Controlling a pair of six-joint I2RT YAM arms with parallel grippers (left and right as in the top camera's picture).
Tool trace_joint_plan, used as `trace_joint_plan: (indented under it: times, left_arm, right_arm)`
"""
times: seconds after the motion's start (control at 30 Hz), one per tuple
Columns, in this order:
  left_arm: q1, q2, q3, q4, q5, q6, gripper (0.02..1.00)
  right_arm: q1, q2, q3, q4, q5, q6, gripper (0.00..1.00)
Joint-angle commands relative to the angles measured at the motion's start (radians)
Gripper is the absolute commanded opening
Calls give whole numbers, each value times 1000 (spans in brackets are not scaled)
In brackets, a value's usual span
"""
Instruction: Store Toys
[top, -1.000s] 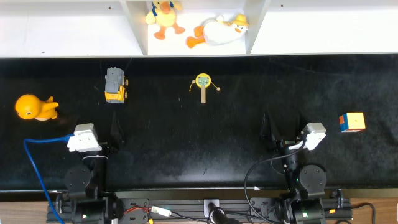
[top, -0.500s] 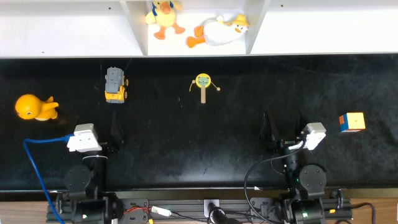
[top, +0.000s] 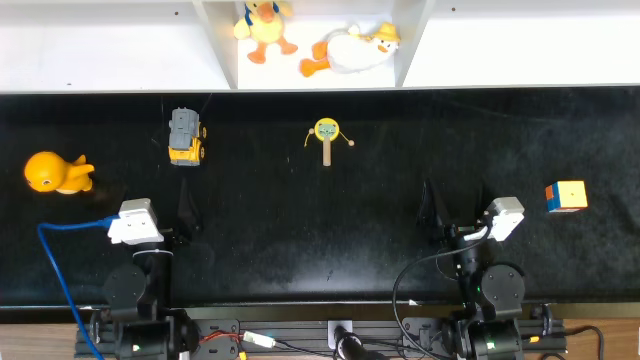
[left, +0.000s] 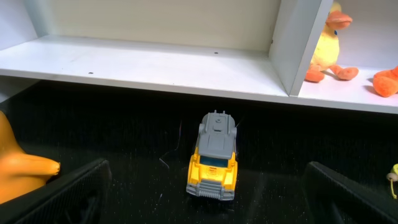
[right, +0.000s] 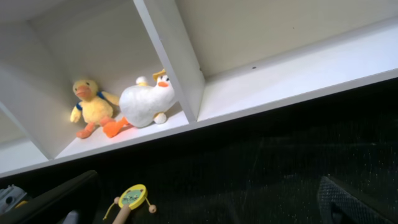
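Black table (top: 300, 230) runs in front of me, and along its far edge stands a white shelf (top: 110, 60) divided into compartments. The middle compartment holds a yellow plush duck (top: 264, 25) and a white plush goose (top: 355, 48), so I judge the storing to be partly done.

Four toys lie on the table: an orange duck (top: 55, 173) at the far left, a yellow-and-grey toy truck (top: 185, 136), a small rattle drum (top: 327, 137) near the middle, and a colour cube (top: 566, 196) at the far right.

My left claw (top: 183, 218) hangs near its base, spread wide with nothing in it. My right claw (top: 452, 212) is likewise wide open and empty, between the rattle drum and the cube.

The step in hand looks like choosing the next toy. The truck sits straight ahead of my left claw, so I would reach forward, lower over it, and close across its narrow sides before lifting it to a shelf compartment.
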Motion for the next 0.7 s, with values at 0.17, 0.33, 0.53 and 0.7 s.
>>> trace_joint_plan:
  times: [0.17, 0.33, 0.53, 0.7]
  left_arm:
    - [-4, -12, -1, -3, -1, 19, 996]
    - [-4, -9, 78, -42, -2, 21, 998]
    - [-4, 79, 368, -261, -104, 15, 998]
    - [-3, 276, 655, -459, -204, 12, 998]
  right_arm:
    - [5, -9, -14, 5, 4, 4, 996]
    - [5, -9, -14, 5, 4, 4, 996]
    - [5, -9, -14, 4, 4, 4, 993]
    - [5, -9, -14, 5, 4, 4, 996]
